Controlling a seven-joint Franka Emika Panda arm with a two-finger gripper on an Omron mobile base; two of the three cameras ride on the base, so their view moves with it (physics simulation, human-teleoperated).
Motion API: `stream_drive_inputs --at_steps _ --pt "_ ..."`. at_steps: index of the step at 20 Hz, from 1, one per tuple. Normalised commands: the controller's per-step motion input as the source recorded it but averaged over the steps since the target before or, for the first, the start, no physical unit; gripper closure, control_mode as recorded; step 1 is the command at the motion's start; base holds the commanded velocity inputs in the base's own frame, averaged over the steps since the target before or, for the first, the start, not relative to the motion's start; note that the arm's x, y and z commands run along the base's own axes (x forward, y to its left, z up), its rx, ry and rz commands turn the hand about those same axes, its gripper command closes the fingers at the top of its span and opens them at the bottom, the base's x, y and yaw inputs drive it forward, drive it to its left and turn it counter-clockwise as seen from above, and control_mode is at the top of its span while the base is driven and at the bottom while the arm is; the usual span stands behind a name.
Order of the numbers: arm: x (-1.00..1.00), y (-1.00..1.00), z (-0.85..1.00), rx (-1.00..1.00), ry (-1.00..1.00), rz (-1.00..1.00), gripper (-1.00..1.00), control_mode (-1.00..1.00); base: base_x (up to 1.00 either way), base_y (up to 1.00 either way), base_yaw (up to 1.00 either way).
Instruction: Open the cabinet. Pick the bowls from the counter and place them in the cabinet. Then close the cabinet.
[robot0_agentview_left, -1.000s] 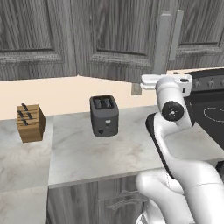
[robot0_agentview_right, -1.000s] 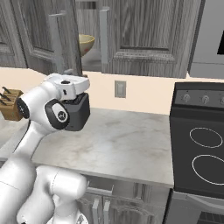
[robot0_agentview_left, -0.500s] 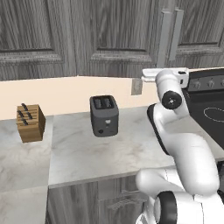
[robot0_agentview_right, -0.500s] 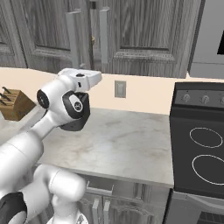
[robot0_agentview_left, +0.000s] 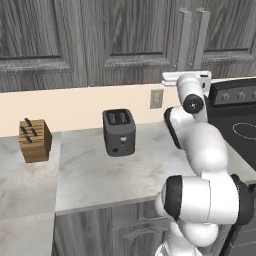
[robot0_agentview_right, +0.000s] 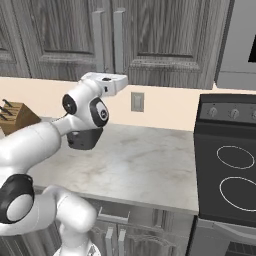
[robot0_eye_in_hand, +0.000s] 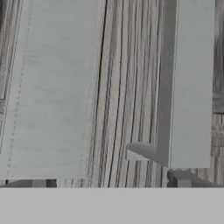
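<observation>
Both cabinet (robot0_agentview_right: 150, 40) doors closed, bar handles (robot0_agentview_right: 107, 42) side by side above counter (robot0_agentview_right: 145, 165) | gripper (robot0_agentview_left: 186, 76) up at handles' lower ends, fingers hidden, claw state can't tell | hand view: handles (robot0_eye_in_hand: 190, 83) close up | toaster (robot0_agentview_left: 119, 132) mid counter, knife block (robot0_agentview_left: 35, 140) far left | stovetop (robot0_agentview_right: 227, 175) right
</observation>
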Motion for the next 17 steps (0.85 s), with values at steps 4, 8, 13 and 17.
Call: stream_drive_inputs --at_steps 4,8,13,17 --pt "0.85 0.00 -0.26 0.00 0.00 0.00 -1.00 -1.00 0.00 0.00 0.00" --pt "0.98 0.02 -0.30 0.00 0.00 0.00 -1.00 -1.00 0.00 0.00 0.00" --pt "1.00 0.02 -0.25 0.00 0.00 0.00 -1.00 -1.00 0.00 0.00 0.00" --pt "1.00 0.00 -0.19 0.00 0.01 0.00 -1.00 -1.00 0.00 0.00 0.00"
